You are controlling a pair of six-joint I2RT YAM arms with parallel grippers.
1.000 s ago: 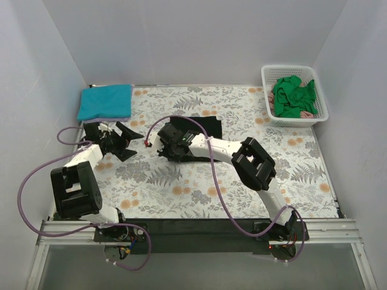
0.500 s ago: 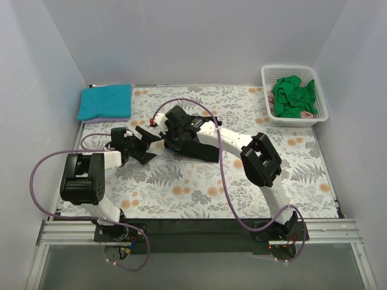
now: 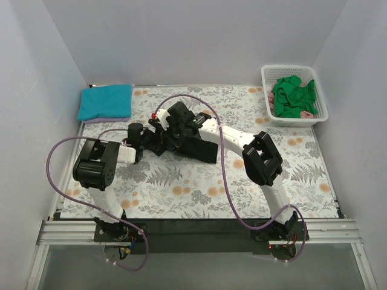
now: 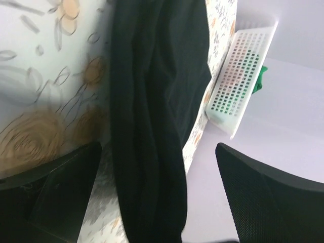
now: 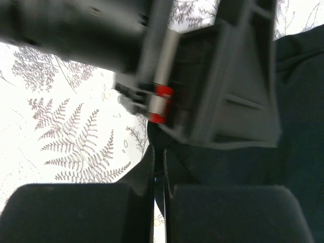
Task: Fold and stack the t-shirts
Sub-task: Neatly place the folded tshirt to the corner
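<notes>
The large black t-shirt (image 3: 199,145) lies folded in a thick strip mid-table. My right gripper (image 3: 162,134) is at its left end, jaws pressed shut on a thin edge of the black cloth (image 5: 223,167), as the right wrist view (image 5: 158,167) shows. My left gripper (image 3: 147,142) is right beside it, open, its fingers (image 4: 55,197) on either side of the black shirt's folded end (image 4: 152,126) without closing on it. A teal t-shirt (image 3: 106,101) lies folded on a lavender one (image 3: 91,119) at the back left. Green t-shirts (image 3: 291,95) fill the basket.
The white lattice basket (image 3: 319,115) stands at the back right, and also shows in the left wrist view (image 4: 238,86). The fern-print table cover (image 3: 181,187) spreads under everything. Grey walls close in on three sides. The two grippers nearly touch each other.
My left gripper has swung right from the table's left side to the black shirt's left end. My right gripper has shifted slightly back with the cloth.
</notes>
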